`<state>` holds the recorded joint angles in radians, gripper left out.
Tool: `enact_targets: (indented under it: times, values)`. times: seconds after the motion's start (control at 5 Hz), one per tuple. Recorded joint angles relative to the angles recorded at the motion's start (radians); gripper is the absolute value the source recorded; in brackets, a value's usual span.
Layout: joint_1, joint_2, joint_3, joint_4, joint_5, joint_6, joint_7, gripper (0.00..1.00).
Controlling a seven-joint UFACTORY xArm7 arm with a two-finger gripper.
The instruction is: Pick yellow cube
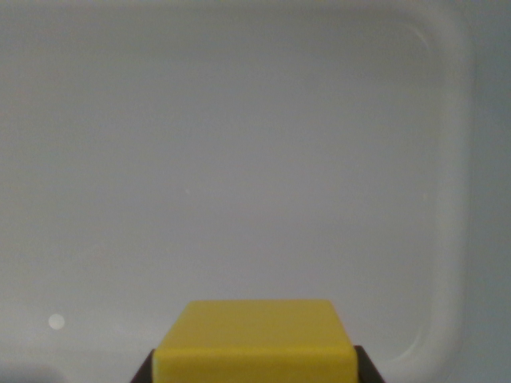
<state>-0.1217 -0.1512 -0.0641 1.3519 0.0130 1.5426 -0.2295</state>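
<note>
the wrist view looks down into a pale grey tray (447,159) with a raised rim and rounded corners, its floor bare except for one small white speck (56,322) near the view's lower left. there is one yellow cube (255,339), and it sits at the bottom middle of the view, cut off by the lower edge, its top face and front face both showing. at each of its lower corners a dark piece pokes out, one at the wrist view's left and one at the wrist view's right; these look like the two tips of the gripper (255,369), and the jaws seem to be pressed against the cube's two sides, so i judge them closed on the cube, though the contact itself lies almost out of sight. the cube is already raised well off the tray floor. to do the pick well, the squeeze should stay firm and even on both sides, with the cube centred between the tips so it does not twist, and any lift should go straight up, clear of the tray rim, without jerks. count: one cube, one tray, two dark tips, one speck. no other views are given.
</note>
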Motion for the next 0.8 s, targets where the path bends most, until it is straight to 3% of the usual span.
enact_targets:
  times: [0.8]
  values:
    - [0.0001, -0.006, 0.0, 0.011, -0.0009, 0.017, 0.001, 1.0]
